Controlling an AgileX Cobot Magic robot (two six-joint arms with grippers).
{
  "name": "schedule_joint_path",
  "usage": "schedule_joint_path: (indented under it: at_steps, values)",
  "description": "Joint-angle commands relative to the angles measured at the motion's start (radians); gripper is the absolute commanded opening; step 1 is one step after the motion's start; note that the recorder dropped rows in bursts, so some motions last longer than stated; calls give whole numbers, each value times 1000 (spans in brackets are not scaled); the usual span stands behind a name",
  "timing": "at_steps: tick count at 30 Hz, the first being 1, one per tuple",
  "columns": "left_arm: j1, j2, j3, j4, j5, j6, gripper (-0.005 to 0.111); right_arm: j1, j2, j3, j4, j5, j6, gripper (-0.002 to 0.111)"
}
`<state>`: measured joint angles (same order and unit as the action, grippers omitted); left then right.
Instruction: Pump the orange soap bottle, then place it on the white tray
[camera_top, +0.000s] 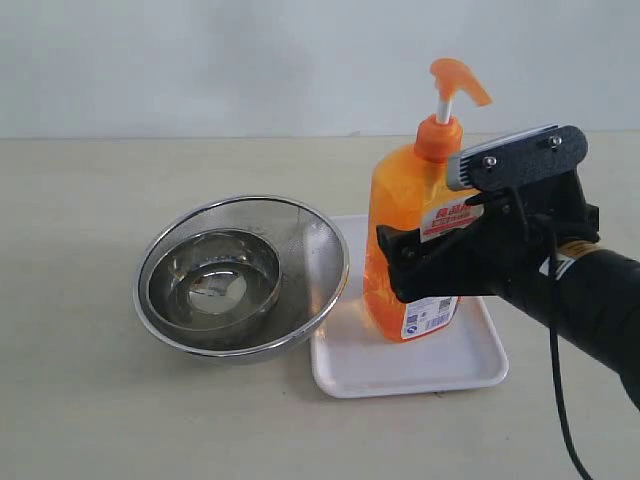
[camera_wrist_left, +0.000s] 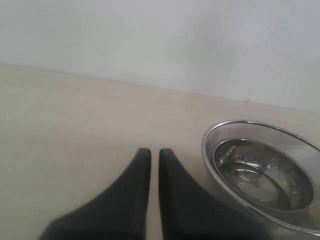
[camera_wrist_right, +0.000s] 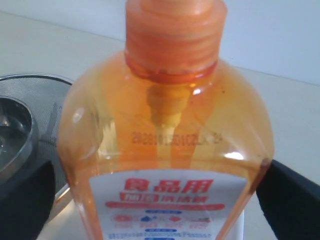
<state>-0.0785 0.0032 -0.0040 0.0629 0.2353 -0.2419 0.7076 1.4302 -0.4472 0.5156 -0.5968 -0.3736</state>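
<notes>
The orange soap bottle stands upright on the white tray, near its middle, with its orange pump head raised on the white stem. My right gripper is open around the bottle's body at label height, coming in from the right. In the right wrist view the orange soap bottle fills the frame and a dark finger shows at each flank. My left gripper is shut and holds nothing, well above bare table. It does not show in the exterior view.
A steel mesh bowl with a smaller steel bowl inside it sits just left of the tray, its rim overlapping the tray's left edge. The same mesh bowl lies close beside my left gripper. The wall runs behind the table.
</notes>
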Motion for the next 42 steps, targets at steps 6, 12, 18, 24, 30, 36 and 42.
schedule_joint_path:
  at_steps: [6, 12, 18, 24, 30, 36, 42]
  values:
    - [3, -3, 4, 5, 1, 4, 6, 0, -1, 0, 26, 2, -41, 65]
    - [3, -3, 4, 5, 1, 4, 6, 0, -1, 0, 28, 2, -61, 55]
    - [3, -3, 4, 5, 1, 4, 6, 0, -1, 0, 28, 8, -133, 47]
    - [3, -3, 4, 5, 1, 4, 6, 0, -1, 0, 52, 13, -298, 15]
    - [3, -3, 4, 5, 1, 4, 6, 0, -1, 0, 146, -1, -372, 15]
    - [3, -3, 4, 5, 1, 4, 6, 0, -1, 0, 140, 5, -262, 15]
    - [3, -3, 4, 5, 1, 4, 6, 0, -1, 0, 104, 85, -115, 15]
